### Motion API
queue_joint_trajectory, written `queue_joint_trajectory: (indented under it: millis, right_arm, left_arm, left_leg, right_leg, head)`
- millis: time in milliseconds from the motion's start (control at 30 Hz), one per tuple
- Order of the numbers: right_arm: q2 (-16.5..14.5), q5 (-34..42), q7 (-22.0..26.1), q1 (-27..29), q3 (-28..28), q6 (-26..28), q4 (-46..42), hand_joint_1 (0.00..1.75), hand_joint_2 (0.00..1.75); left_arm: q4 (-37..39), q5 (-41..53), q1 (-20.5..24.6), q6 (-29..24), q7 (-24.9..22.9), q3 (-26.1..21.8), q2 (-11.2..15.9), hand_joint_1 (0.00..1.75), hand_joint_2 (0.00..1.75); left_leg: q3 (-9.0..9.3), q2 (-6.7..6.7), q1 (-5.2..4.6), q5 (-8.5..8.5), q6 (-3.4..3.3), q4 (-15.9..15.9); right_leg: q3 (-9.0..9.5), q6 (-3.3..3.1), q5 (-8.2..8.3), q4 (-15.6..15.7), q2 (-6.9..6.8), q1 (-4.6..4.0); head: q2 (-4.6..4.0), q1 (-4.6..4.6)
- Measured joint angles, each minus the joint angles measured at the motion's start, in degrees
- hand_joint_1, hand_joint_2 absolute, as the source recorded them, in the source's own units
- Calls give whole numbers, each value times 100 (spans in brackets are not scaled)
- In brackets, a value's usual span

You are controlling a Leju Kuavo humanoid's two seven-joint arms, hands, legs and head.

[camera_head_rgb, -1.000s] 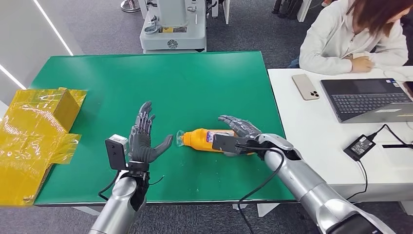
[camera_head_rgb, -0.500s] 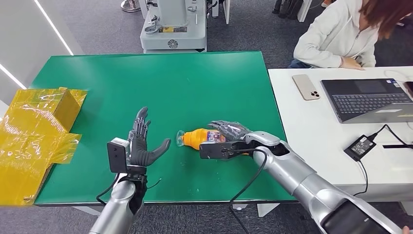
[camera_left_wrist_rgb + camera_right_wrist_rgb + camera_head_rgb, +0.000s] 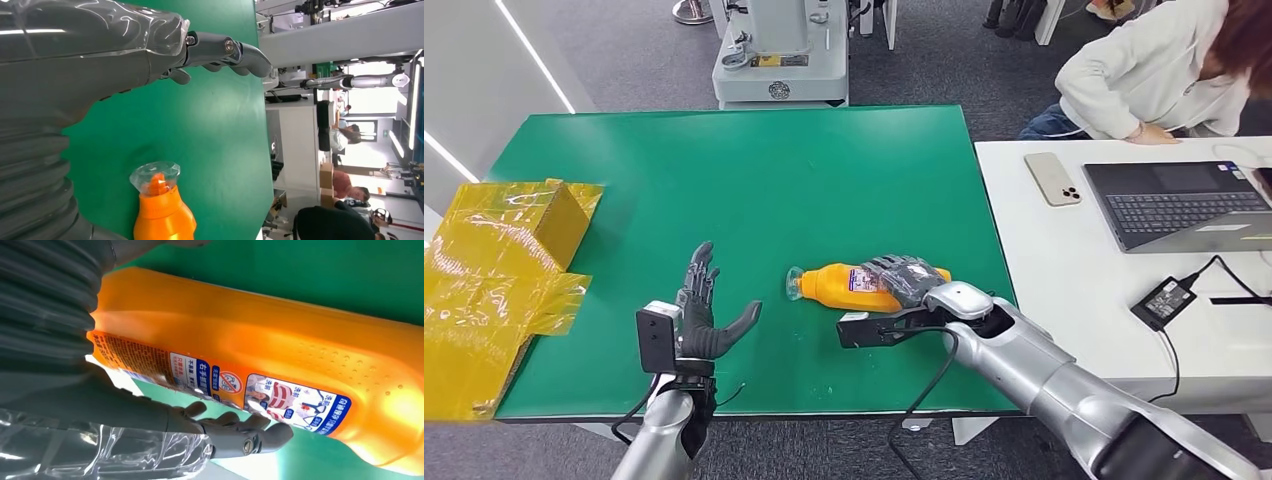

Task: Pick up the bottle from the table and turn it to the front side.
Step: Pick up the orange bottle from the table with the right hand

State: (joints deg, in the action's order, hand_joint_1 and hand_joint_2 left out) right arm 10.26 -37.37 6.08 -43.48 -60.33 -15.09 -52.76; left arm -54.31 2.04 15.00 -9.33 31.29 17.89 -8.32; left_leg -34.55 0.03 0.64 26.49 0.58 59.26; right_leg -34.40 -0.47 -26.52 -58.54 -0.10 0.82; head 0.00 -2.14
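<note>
Bottle: an orange bottle (image 3: 856, 286) lies on its side on the green table (image 3: 754, 170), at about 4 o'clock from the mat's centre, well back from the front edge. Its long axis runs left to right across the table, the clear cap (image 3: 795, 284) pointing toward 9 o'clock and the base toward 3 o'clock.
Label: the right wrist view shows a printed label (image 3: 280, 402) with blue panels along the bottle's side.
Right hand: the right hand (image 3: 908, 277) is over the base half of the bottle, dark fingers (image 3: 240, 432) open by the label, not yet grasping it.
Left hand: the left hand (image 3: 707, 310) stands at 9 o'clock from the cap, well apart from it, palm turned toward the bottle, fingers spread, holding nothing.
Surface: a green mat covers the table; crumpled yellow packaging (image 3: 494, 280) sits at its left edge, at 9 o'clock.
Adjoining desk: a white desk (image 3: 1064, 290) at 3 o'clock carries a phone (image 3: 1051, 178), an open laptop (image 3: 1174, 205) and a black power adapter (image 3: 1161, 302).
Room: grey carpet; a grey machine base (image 3: 779, 60) stands at 12 o'clock beyond the table; a person in a pale top (image 3: 1144, 85) leans at the desk's far side.
</note>
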Motion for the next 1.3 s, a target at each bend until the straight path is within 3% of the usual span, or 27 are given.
queue_joint_trajectory:
  millis: [167,300,767,867,1067,1300]
  right_arm:
    - [105,89,36,71,-40,56,1,2,175]
    - [209,56,17,226,-46,143,-26,175,175]
    - [581,-57,-154,583,119,218,-522,175,175]
    - [653,343,241,770,325,483,-668,175,175]
    - [672,1689,1609,1649,1324,1044,-1276,175,175]
    - [360,2013,2165,2910,2419,1740,-2296,175,175]
  left_arm:
    - [2,71,1,40,34,-8,-4,0,175]
    - [10,84,3,45,81,-14,-5,0,175]
    - [20,54,9,27,110,-111,-1,0,175]
    - [20,58,9,41,114,-113,-1,0,175]
    - [20,128,-22,9,143,-157,2,0,175]
    - [13,210,-187,-101,179,-347,28,0,175]
  left_leg:
    - [1,0,0,0,0,0]
    - [2,0,0,1,0,0]
    - [18,1,0,2,1,2]
    - [19,1,2,2,0,1]
    - [16,0,2,5,-1,-1]
    - [-2,-12,2,5,-1,-8]
  right_leg:
    - [0,0,0,0,0,0]
    - [1,0,0,2,1,0]
    - [18,1,0,9,1,0]
    - [21,1,0,11,1,-1]
    - [22,1,0,12,0,-3]
    - [7,-4,-6,10,-14,-4]
  head:
    - [0,0]
    - [0,0]
    - [0,0]
    - [0,-1]
    - [0,-1]
    - [0,0]
